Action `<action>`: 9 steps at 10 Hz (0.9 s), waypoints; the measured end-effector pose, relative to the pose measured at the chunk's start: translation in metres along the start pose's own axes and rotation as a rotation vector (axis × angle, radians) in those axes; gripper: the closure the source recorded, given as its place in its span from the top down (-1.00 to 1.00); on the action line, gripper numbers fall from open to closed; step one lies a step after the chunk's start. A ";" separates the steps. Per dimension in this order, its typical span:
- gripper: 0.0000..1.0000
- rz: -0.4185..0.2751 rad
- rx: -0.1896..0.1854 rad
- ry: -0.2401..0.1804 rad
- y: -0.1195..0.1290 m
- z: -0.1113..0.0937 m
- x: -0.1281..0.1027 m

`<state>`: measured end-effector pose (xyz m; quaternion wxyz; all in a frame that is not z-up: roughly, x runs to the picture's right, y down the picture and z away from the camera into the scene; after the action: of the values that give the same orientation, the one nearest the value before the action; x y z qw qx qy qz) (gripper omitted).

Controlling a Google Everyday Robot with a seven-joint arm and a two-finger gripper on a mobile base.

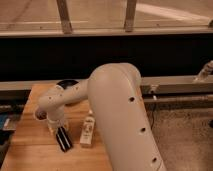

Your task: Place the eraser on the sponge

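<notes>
The eraser [63,139], a long black block, lies on the wooden table [30,150] near its front, pointing toward me. My gripper [54,125] hangs at the end of the big white arm, right over the eraser's far end and touching or nearly touching it. The wrist and the gripper cover the spot just left of the eraser. The sponge is hidden from view.
A pale bottle [87,131] with a white cap lies just right of the eraser. A dark round plate [65,83] sits at the table's back edge, partly behind the arm. The white arm [120,115] fills the table's right side. A dark wall and rail run behind.
</notes>
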<state>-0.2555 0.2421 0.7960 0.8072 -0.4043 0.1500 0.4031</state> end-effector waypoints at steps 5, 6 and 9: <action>-1.00 0.071 0.022 -0.087 -0.028 -0.045 0.013; -1.00 0.101 0.031 -0.118 -0.042 -0.068 0.017; -1.00 0.195 0.068 -0.157 -0.104 -0.120 0.026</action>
<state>-0.1488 0.1273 0.7614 0.7867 -0.3275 0.1384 0.5047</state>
